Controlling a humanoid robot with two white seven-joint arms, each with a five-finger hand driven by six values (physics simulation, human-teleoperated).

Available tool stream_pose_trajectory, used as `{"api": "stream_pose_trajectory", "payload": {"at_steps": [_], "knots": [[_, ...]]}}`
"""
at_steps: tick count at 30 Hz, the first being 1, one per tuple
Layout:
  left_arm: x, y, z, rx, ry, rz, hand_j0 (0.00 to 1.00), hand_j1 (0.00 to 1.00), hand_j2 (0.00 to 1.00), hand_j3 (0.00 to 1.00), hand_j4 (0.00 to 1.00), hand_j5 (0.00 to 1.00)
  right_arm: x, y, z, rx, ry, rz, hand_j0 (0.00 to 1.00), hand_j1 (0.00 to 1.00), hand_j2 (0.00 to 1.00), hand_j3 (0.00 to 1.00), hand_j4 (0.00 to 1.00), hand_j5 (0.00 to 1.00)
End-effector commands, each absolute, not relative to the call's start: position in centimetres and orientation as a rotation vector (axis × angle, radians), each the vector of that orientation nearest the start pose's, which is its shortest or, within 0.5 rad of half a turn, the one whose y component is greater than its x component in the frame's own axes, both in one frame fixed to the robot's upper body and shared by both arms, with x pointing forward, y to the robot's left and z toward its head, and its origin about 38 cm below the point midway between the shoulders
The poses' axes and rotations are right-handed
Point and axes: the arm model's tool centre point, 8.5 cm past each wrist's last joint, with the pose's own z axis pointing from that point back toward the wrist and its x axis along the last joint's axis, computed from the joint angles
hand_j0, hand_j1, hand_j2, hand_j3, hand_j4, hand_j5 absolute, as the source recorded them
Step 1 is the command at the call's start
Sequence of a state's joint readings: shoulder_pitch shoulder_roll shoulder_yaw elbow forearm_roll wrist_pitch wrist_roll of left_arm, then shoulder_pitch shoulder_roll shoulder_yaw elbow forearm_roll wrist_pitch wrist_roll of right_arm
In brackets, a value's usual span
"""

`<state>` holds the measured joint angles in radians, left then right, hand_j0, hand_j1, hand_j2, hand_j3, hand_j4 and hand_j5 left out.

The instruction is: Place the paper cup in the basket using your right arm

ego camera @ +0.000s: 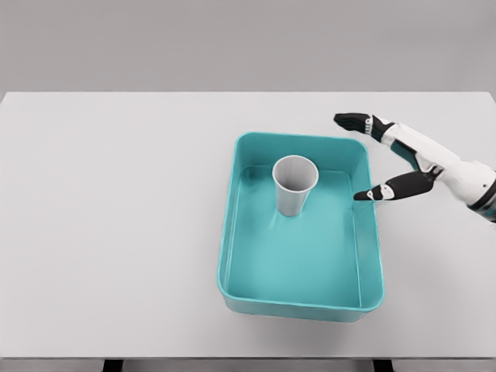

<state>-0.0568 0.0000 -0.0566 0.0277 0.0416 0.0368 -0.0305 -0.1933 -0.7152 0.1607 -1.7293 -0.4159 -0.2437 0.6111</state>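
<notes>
A white paper cup point(294, 184) stands upright inside the teal basket point(232, 225), in its far half. My right hand point(358, 159) hovers just past the basket's right rim, about level with the cup. Its fingers point(353, 121) are spread wide and the thumb point(387, 190) points toward the basket. Nothing is in the hand, and a clear gap separates it from the cup. The left arm does not show.
The basket sits right of centre on a white table point(108, 232). The table's front edge runs along the bottom of the view, its far edge across the top.
</notes>
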Motion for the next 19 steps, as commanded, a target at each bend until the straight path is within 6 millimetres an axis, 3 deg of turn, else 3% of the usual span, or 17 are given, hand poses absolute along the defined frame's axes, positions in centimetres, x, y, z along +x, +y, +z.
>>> {"api": "stream_pose_trajectory", "payload": {"at_steps": [1, 19], "knots": [[2.43, 26.95, -26.10, 0.059, 0.007, -0.015, 1.00, 1.00, 1.00, 1.00, 1.00, 1.00, 36.86, -32.72, 25.37, 0.256, -1.813, 1.092, 0.98, 0.98, 0.98, 0.98, 0.98, 0.98], [2.54, 26.95, -26.10, 0.059, 0.004, -0.021, 1.00, 1.00, 1.00, 1.00, 1.00, 1.00, 36.78, -32.45, 25.03, 0.280, -1.815, 1.078, 0.99, 0.99, 0.99, 0.99, 0.99, 0.99]]}}
